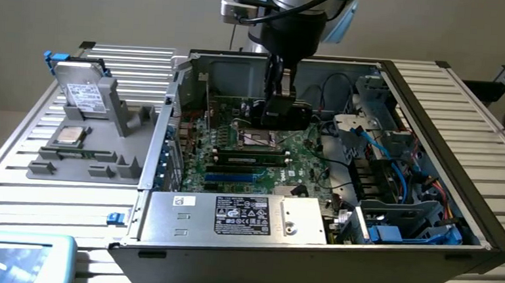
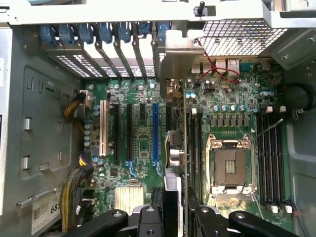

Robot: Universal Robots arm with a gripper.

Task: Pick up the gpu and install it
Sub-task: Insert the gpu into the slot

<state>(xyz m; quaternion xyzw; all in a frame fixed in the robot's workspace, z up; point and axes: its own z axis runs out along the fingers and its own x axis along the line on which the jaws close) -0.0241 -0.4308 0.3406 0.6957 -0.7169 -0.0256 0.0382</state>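
Slatted bench (image 1: pixel 21 193) carries open case (image 1: pixel 297 269). Gripper (image 2: pixel 174 210) pinches gpu (image 2: pixel 176 148) edge-on above motherboard (image 2: pixel 143 143), near blue slot (image 2: pixel 155 133). Your risks: card off slot line jams on descent; bracket (image 2: pixel 178 54) snags rear wall; card tilts in grip

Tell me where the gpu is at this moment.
In the wrist view the gpu hangs edge-on in the gripper, over the motherboard between the long blue slot and the CPU socket, inside the open computer case.

Case (image 1: pixel 315 270) is bare matt grey sheet metal, counter (image 1: pixel 47 195) ribbed silvery metal. Motherboard (image 2: pixel 143 143) is green lacquered board. The gpu (image 2: pixel 174 143) end bracket is plain dull metal, hand (image 2: pixel 173 207) matt black.
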